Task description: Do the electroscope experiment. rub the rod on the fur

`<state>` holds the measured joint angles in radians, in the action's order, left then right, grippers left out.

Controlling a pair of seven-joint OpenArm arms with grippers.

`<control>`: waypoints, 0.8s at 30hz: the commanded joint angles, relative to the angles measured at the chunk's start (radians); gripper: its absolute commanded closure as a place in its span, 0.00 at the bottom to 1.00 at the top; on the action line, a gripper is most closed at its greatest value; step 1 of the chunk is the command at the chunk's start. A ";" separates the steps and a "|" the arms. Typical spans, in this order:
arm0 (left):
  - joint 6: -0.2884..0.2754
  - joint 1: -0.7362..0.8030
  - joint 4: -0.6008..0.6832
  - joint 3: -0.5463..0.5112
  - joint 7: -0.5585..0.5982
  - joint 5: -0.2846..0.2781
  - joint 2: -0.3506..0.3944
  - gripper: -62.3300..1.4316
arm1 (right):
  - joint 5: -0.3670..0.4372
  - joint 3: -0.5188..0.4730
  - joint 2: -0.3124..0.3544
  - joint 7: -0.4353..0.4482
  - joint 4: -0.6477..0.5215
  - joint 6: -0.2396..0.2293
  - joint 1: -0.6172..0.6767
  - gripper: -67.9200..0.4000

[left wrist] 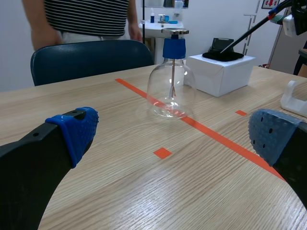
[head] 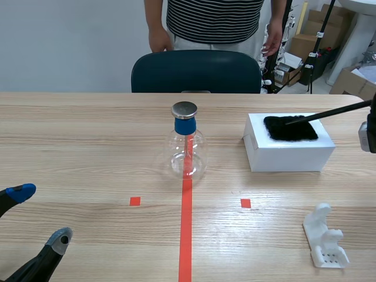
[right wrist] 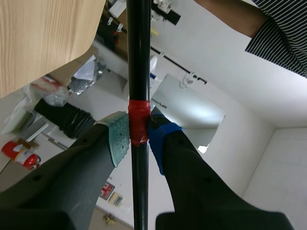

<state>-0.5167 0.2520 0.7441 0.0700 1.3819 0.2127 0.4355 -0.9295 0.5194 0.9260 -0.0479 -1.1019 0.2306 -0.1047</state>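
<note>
My right gripper [right wrist: 139,139] clamps the black rod [head: 329,113], its tip on the fur [head: 290,129]; my left gripper [left wrist: 176,135] sits spread, holding nothing.

You had no text, label, brand or number that could be read in any view. Only a small red sign [left wrist: 270,4] hung on the wall beyond the white box [left wrist: 221,73], and its marks were too small to make out.

Scene camera faces across the table [head: 88,129] from its near side; the low left wrist camera shares its electroscope [head: 187,147]; the right wrist camera tilts past the table's edge.
</note>
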 commanded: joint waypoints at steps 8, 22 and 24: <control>0.001 -0.003 0.021 -0.003 0.018 -0.010 0.009 0.00 | 0.013 -0.014 0.013 -0.025 0.003 0.014 -0.023 0.91; 0.001 -0.003 0.021 -0.003 0.017 -0.010 0.009 0.00 | -0.002 -0.014 -0.014 -0.037 -0.017 0.014 -0.023 0.91; 0.001 -0.003 0.021 -0.003 0.017 -0.010 0.009 0.00 | -0.001 -0.014 -0.003 -0.032 0.004 0.014 -0.023 0.91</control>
<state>-0.5167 0.2520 0.7441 0.0700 1.3823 0.2123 0.4355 -0.9340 0.5194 0.8845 -0.0753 -1.1088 0.2317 -0.1051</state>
